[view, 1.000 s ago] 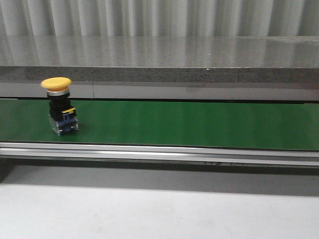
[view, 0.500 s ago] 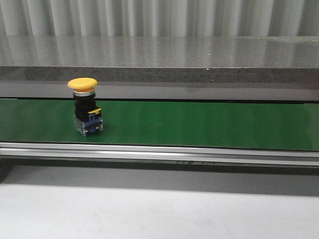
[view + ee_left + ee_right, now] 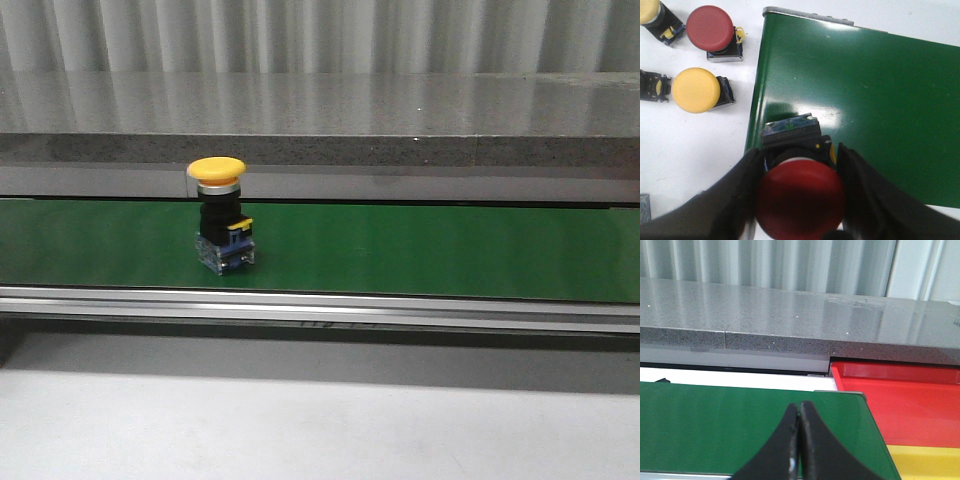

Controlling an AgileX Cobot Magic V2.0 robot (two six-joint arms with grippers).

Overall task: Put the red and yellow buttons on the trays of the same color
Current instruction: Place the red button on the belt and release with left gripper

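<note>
- Left gripper (image 3: 799,165): jaws clamped on the red button (image 3: 800,199), held above the near edge of the green belt (image 3: 880,100). Set it down upright, well inside the belt edge.
- Spare buttons (image 3: 696,90) lie beside the belt; keep clear of them.
- Yellow button (image 3: 222,216) stands upright on the belt, open room to its right.
- Right gripper (image 3: 799,440): fingers fully together, empty, above the belt end beside the red tray (image 3: 910,400) and yellow tray (image 3: 925,460).

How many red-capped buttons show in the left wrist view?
2. One red button is clamped in the left hand above the green belt's end; another red button sits on the white table beside it. Others may lie out of frame.
</note>
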